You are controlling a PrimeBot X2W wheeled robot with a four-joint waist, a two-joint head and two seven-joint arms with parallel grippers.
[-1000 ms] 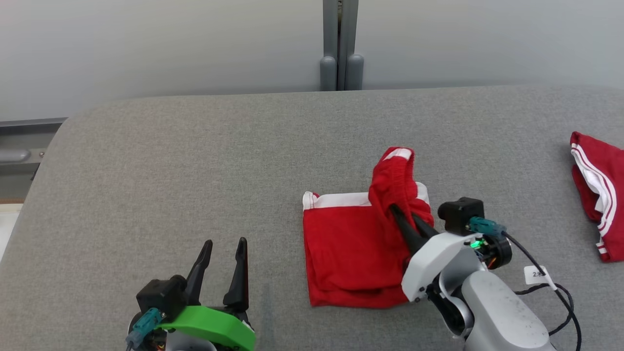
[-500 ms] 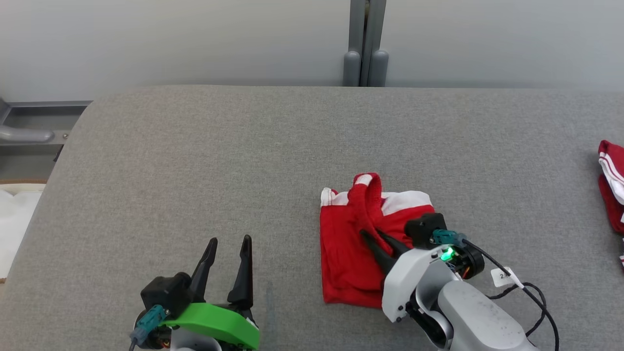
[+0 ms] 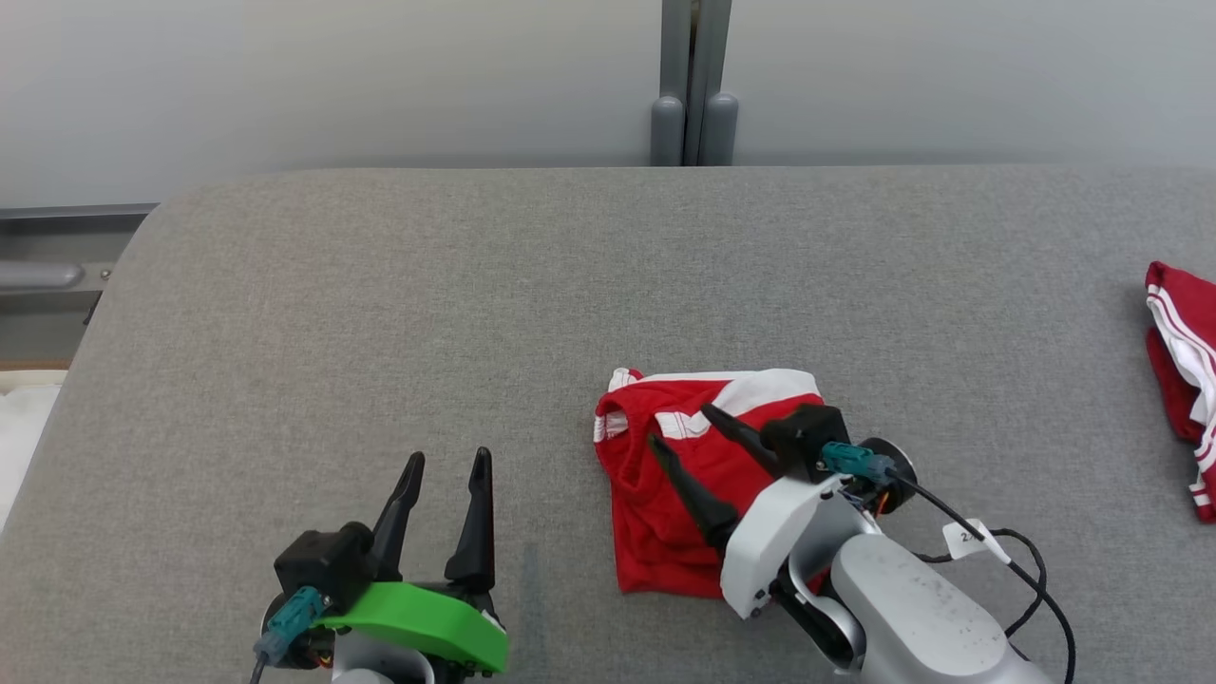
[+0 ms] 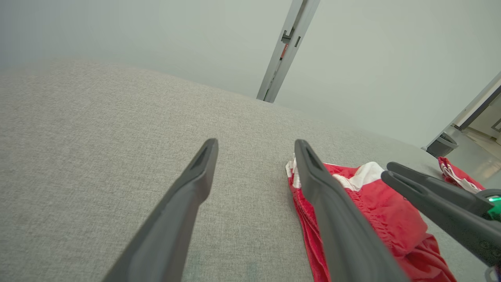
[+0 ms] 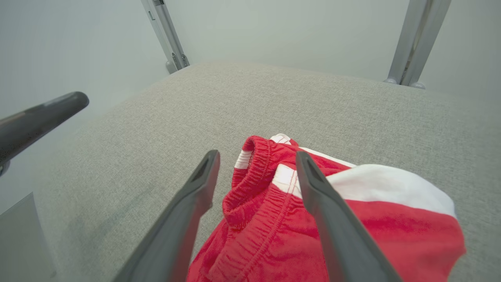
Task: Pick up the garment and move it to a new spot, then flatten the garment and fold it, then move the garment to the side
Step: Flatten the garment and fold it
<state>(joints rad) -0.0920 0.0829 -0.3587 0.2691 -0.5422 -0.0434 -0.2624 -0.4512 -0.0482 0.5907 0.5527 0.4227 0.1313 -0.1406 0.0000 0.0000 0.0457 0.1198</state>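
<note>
The garment (image 3: 670,494) is a pair of red shorts with white bands, lying folded over on the grey padded table, a little right of the middle near the front. Its elastic waistband (image 5: 250,172) is bunched at the left edge. Over it hangs my right gripper (image 3: 682,432), open, its fingers spread above the cloth with nothing held; the right wrist view shows the shorts (image 5: 313,223) lying between and under the fingers. To the left, near the front edge, my left gripper (image 3: 446,467) stands open over bare table, and its wrist view has the shorts (image 4: 375,211) to the right.
A second red and white garment (image 3: 1178,380) lies at the table's far right edge. A grey post (image 3: 689,85) stands behind the table against the pale wall. The table's left half (image 3: 332,313) is bare grey fabric.
My right gripper has opened and let go of the raised fold, which has dropped leftward onto the shorts. The gripper moved left. The head camera shifted a little.
</note>
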